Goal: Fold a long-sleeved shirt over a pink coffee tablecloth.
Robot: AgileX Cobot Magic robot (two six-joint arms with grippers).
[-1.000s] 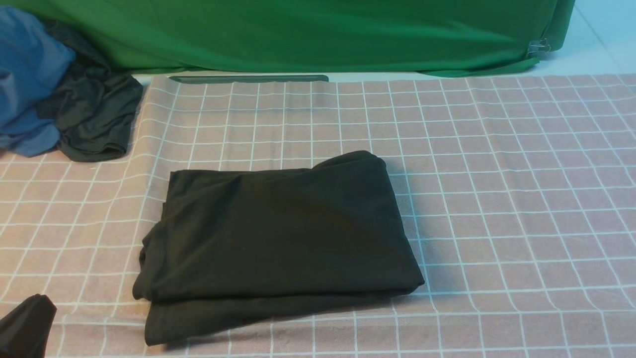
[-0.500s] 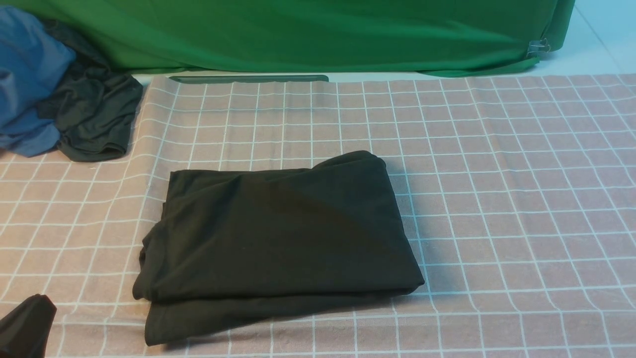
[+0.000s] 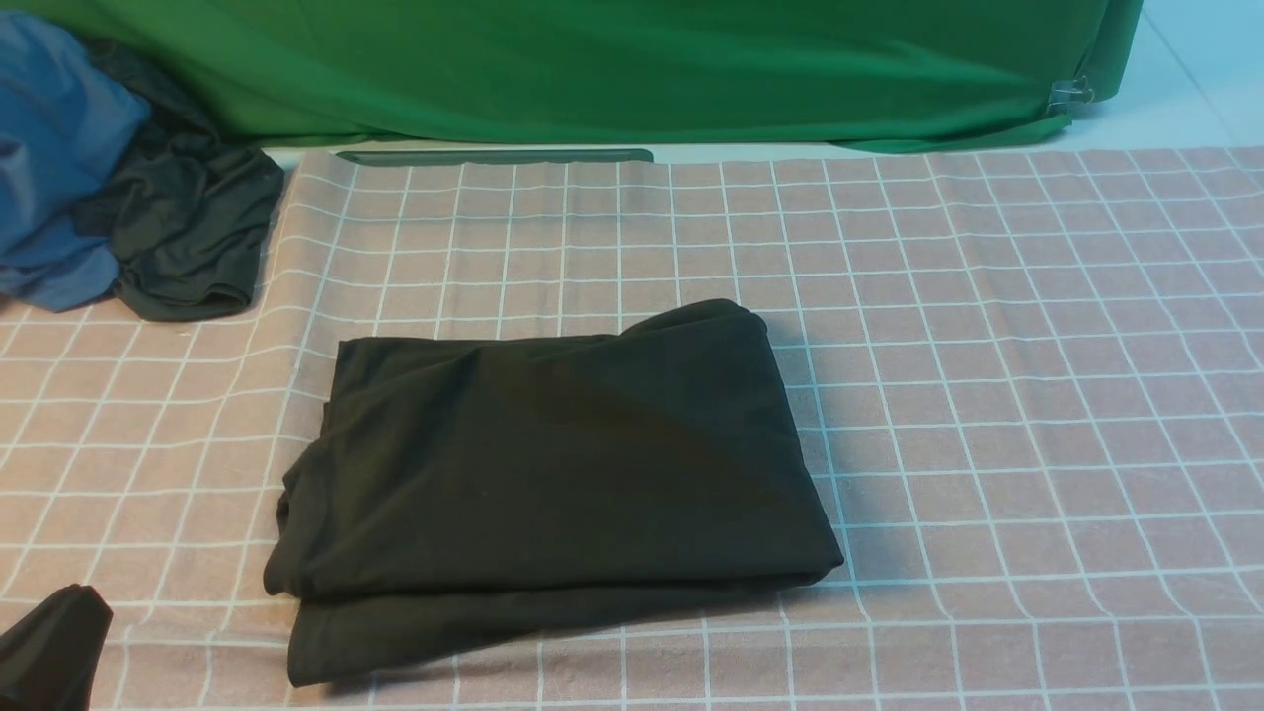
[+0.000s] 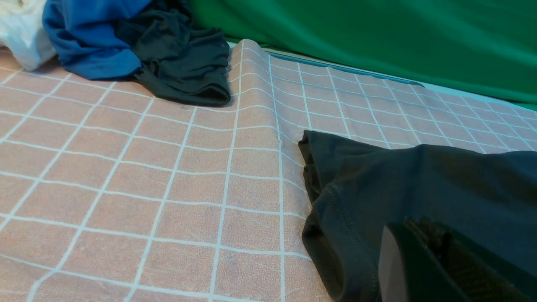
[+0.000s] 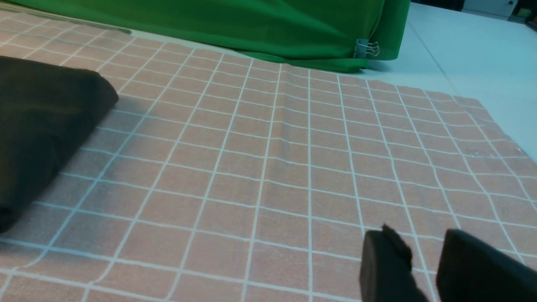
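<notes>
Your long-sleeved shirt (image 3: 553, 474) lay folded into a thick, roughly rectangular bundle near the middle of the pink coffee tablecloth (image 3: 987, 346), a lower layer sticking out along its near edge. No print or label showed on the upper face. From the front you saw only a dark corner of your left tool (image 3: 49, 647) low at the near left edge, well apart from the shirt's near left corner. In the left wrist view that tool (image 4: 436, 260) sat over the shirt's stitched hem (image 4: 335, 218) with its jaws fully closed; the tips showed dark against the dark shirt, so whether any fabric was pinched I could not tell, though it looked to be gripping nothing. Your right tool (image 5: 423, 268) appeared only in its own wrist view, its jaws standing partly apart above bare grid cloth, holding nothing, with the shirt's folded edge (image 5: 46, 121) well away from it. At the far left of the worktop a blue garment (image 3: 54, 158) and a smaller dark grey-green garment (image 3: 188, 227) were heaped together, touching. A green cloth (image 3: 612, 69) hung across the back, a binder clip (image 3: 1071, 94) at its right corner.
</notes>
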